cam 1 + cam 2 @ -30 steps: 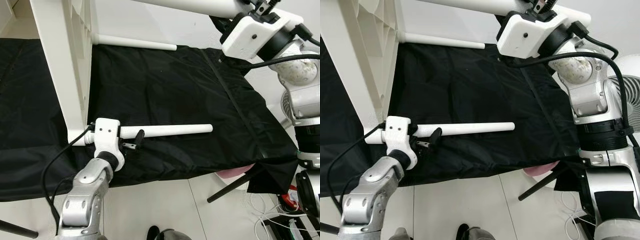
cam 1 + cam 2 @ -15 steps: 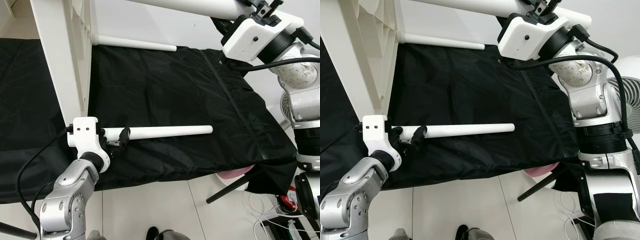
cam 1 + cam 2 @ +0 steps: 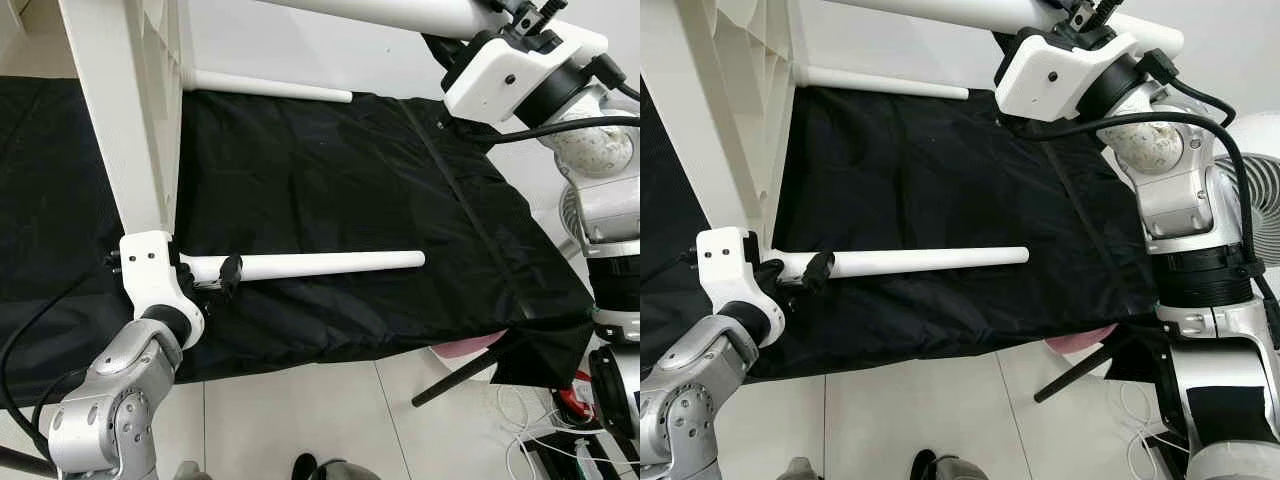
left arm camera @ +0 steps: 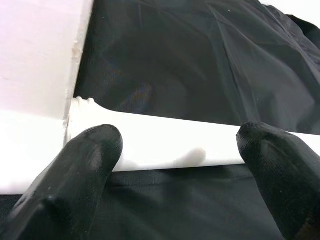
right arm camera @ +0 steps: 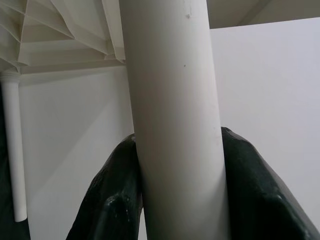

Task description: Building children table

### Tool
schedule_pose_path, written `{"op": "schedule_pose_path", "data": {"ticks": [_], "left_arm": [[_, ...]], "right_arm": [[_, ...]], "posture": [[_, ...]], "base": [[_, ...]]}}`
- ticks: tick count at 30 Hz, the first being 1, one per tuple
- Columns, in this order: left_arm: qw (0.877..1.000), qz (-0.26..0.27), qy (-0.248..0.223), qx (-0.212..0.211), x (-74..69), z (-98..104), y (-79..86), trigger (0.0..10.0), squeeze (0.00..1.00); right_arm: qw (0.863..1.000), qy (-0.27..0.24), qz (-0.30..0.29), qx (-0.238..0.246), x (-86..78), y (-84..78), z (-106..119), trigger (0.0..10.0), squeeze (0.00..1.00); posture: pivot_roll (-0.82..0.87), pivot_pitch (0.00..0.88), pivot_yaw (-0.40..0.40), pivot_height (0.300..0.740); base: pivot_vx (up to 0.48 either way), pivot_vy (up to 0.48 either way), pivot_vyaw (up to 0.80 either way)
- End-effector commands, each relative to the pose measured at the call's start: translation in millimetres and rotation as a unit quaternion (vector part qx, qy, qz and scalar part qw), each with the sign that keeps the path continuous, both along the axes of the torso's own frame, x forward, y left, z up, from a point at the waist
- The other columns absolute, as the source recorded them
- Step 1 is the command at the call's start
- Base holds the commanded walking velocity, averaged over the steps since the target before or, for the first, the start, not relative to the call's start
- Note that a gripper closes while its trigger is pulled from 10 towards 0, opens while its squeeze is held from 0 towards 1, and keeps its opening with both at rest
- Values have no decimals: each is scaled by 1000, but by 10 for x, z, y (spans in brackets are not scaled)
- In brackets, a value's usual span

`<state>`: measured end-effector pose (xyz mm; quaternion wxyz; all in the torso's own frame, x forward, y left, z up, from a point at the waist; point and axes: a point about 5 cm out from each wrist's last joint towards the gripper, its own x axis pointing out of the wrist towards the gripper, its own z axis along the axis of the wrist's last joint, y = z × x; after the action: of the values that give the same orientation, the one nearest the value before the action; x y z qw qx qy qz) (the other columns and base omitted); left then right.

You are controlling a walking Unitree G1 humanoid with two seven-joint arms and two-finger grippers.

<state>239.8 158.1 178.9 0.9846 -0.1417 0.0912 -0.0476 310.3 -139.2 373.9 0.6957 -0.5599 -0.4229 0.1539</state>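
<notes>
- While you looked through the left eye view, the white tabletop (image 3: 130, 110) stood on edge on the black cloth (image 3: 330, 190), and three legs already stuck out from it: an upper leg (image 3: 390, 12), a far leg (image 3: 270, 87) and a near leg (image 3: 310, 265). By my judgement most legs were in; tightening and turning the table upright remained.
- As the right eye view showed you, the left gripper (image 3: 805, 272) sat at the near leg's base beside the tabletop, and the right gripper (image 3: 1080, 18) was up at the upper leg.
- From your left wrist view, the fingers (image 4: 80, 170) stood apart along the near leg, not pinching it.
- From your right wrist view, both fingers (image 5: 110, 195) clamped the upper leg.
- No containers were in sight.
</notes>
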Motion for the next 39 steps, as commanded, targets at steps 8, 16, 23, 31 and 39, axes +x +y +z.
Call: {"op": "schedule_pose_path", "data": {"ticks": [8, 16, 23, 31, 39], "left_arm": [[994, 41, 51, -88, 221, -168, -262, 10000, 0], [994, 38, 38, -100, 402, -95, -322, 10000, 0], [993, 30, 33, -107, 462, -61, -382, 10000, 0], [992, -5, 10, -122, 497, 69, -516, 10000, 0], [996, -30, 8, -88, 305, 82, -487, 10000, 0]], "right_arm": [[997, -34, -2, 63, -69, -106, 158, 10000, 0], [993, -57, 1, 102, -172, -183, 254, 10000, 0], [987, -54, -10, 148, -212, -306, 283, 10000, 0], [973, -58, -46, 217, -235, -457, 239, 10000, 0], [975, -63, -43, 210, -279, -451, 242, 10000, 0]], "posture": [[-9, 57, -95, 740], [-20, 56, -77, 740], [-28, 62, -63, 740], [-25, 70, -52, 740], [-19, 86, -55, 740]], "base": [[0, 0, 0], [0, 0, 0], [0, 0, 0], [0, 0, 0], [0, 0, 0]]}}
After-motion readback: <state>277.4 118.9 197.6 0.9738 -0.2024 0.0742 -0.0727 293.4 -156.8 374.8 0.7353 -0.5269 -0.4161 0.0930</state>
